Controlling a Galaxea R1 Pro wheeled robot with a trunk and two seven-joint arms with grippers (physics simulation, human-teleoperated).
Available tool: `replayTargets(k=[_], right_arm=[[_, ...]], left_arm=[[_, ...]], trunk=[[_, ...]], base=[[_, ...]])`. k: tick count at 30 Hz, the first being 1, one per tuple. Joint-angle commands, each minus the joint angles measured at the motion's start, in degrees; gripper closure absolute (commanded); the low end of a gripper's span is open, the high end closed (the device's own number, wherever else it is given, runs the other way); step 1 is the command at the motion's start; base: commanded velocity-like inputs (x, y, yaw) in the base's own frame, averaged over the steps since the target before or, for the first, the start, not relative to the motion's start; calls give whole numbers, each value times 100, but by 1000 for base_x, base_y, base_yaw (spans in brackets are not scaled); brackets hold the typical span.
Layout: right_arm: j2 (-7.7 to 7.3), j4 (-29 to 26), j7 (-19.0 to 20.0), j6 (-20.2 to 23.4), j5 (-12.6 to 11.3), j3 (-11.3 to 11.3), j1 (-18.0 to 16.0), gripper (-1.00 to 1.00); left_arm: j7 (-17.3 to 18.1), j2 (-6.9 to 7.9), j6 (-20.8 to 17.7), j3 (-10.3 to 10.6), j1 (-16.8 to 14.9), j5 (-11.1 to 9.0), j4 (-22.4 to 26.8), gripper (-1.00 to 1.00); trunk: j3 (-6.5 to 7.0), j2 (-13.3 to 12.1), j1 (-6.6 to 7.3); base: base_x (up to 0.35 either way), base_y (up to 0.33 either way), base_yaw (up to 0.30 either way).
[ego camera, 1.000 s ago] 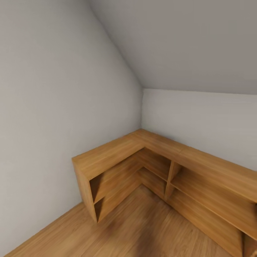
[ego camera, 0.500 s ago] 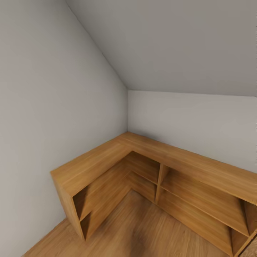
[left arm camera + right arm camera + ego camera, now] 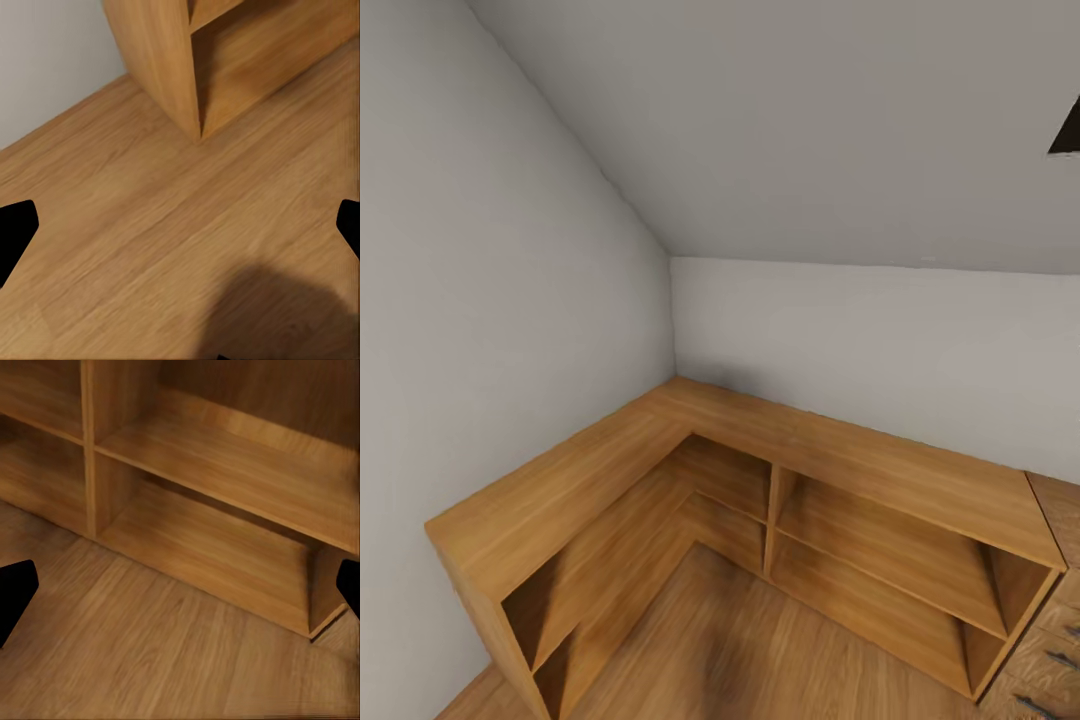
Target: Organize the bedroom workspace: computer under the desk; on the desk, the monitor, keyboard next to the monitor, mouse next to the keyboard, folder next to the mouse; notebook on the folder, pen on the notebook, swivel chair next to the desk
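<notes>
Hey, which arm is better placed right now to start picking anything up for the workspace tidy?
Neither yet. The left gripper hangs open over bare wooden floor by the shelf unit end; the right gripper, also open, faces its empty lower shelves. Nothing graspable is near; the base must drive on.

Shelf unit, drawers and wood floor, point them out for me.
shelf unit point(image 3: 840, 455), head view, on its bare top board.
drawers point(image 3: 1060, 620), head view, on a drawer front at the right edge.
wood floor point(image 3: 150, 240), left wrist view, on bare planks before the shelf end.
</notes>
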State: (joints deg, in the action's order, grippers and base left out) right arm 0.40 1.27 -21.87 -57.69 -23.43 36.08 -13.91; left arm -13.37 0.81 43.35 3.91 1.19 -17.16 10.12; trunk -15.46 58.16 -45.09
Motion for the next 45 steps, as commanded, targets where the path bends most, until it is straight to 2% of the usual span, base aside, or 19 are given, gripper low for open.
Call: replayTargets(k=[1,11,30,45], right_arm=[[4,13,-28,-14,-21,48,-7,-100],[-3,13,-28,-14,-21,48,-7,-100],[-3,13,-28,-14,-21,48,-7,-100],[-5,13,-28,-14,-21,48,-7,-100]], left_arm=[[-26,4,4,43,4,-33,15,-100],[-25,6,5,40,4,-33,15,-100],[-25,7,5,42,4,-33,13,-100],[-25,7,4,41,5,-33,9,-100]], trunk=[[-2,4,-1],[37,4,-1],[111,4,-1],[168,4,-1]], base=[[12,0,-279],[-25,41,-279],[-14,231,-280],[0,31,-279]])
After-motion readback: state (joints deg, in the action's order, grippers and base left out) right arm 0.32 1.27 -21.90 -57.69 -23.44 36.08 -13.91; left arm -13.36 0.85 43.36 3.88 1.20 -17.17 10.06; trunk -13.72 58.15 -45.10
